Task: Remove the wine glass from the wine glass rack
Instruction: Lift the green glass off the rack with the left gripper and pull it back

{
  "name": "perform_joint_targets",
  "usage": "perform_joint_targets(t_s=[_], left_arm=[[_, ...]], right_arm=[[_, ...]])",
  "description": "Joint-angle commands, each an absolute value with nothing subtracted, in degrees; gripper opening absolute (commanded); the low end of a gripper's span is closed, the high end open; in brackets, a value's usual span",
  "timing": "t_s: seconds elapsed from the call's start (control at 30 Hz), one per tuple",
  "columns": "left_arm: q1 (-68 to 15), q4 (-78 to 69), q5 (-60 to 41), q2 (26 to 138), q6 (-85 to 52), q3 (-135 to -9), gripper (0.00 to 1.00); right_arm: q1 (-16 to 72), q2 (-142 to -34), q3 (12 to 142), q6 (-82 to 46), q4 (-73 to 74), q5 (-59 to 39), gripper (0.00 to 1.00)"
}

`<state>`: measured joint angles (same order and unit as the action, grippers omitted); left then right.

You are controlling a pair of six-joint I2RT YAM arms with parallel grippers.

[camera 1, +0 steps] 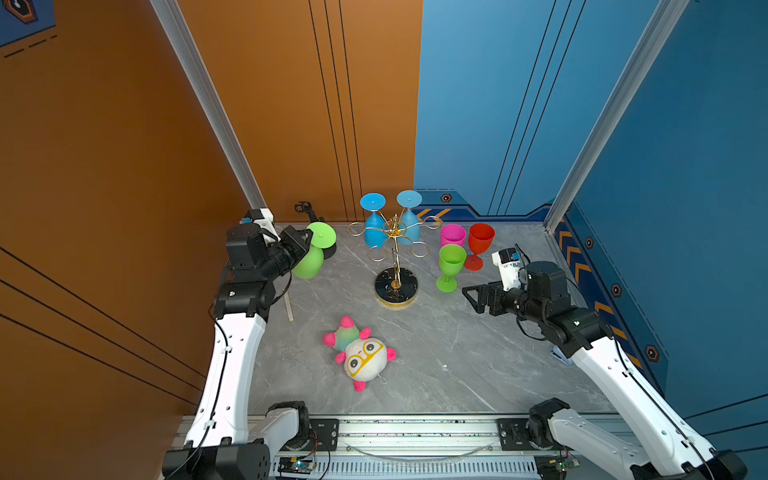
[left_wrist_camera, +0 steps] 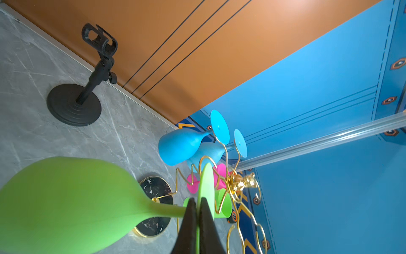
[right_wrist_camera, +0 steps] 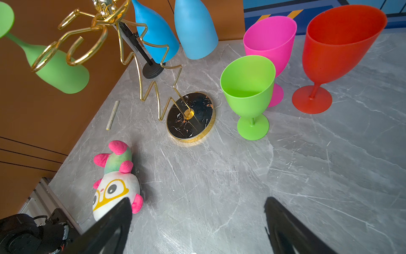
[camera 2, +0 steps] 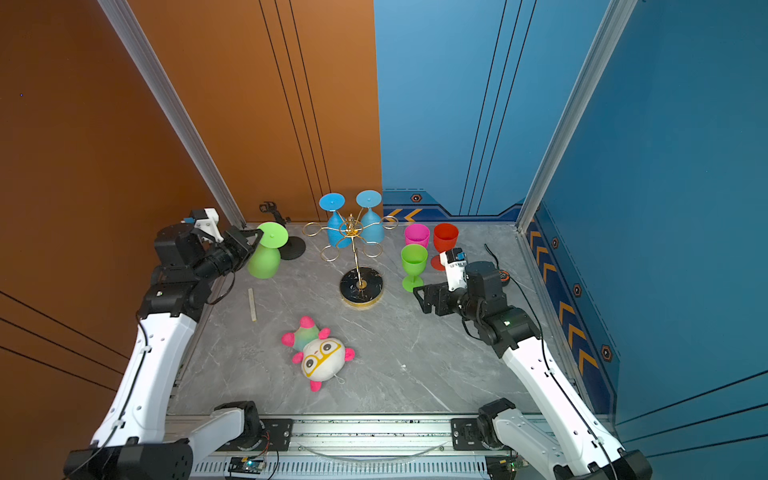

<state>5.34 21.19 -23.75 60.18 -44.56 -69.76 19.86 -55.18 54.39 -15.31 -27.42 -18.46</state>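
Grey marbled tabletop (camera 1: 457,353) between orange and blue walls: we hold one green wine glass (camera 1: 311,259) off the wine glass rack (camera 1: 396,286).
Our left fingers (left_wrist_camera: 189,220) pinch its stem by the foot, bowl down, left of the rack and apart from its nearest loop. Our right fingers (right_wrist_camera: 114,222) stand spread on nothing. We count six glasses: two blue ones (camera 1: 374,232) (camera 1: 410,230) hanging on the rack; a pink glass (camera 1: 452,235), a red glass (camera 1: 481,241) and a second green glass (camera 1: 451,262) upright to its right. A black clamp stand (left_wrist_camera: 74,105) sits just behind the held glass; a plush toy (camera 1: 361,355) and a stick (camera 1: 289,305) lie nearer us.
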Motion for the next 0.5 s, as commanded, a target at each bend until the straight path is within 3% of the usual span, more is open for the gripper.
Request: perform_joint_targets(t_s=[0.0,0.2,0.47], left_arm=[[5.7,29.9,-24.2,55.4,-35.1,-68.3,0.0],[3.0,37.3,-24.1,49.2,-27.6,-67.9,0.0],[-8.0,40.6,-27.9,46.8,-19.8,-66.0,0.0]], right_arm=[[19.7,-56.6,55.1,-16.9,-28.3,-18.7,0.94],[19.7,-60.3,57.4,-17.7,-31.1,-18.4,0.94],[19.6,-64.4,59.7,-20.1,-33.7,-17.3,0.94]])
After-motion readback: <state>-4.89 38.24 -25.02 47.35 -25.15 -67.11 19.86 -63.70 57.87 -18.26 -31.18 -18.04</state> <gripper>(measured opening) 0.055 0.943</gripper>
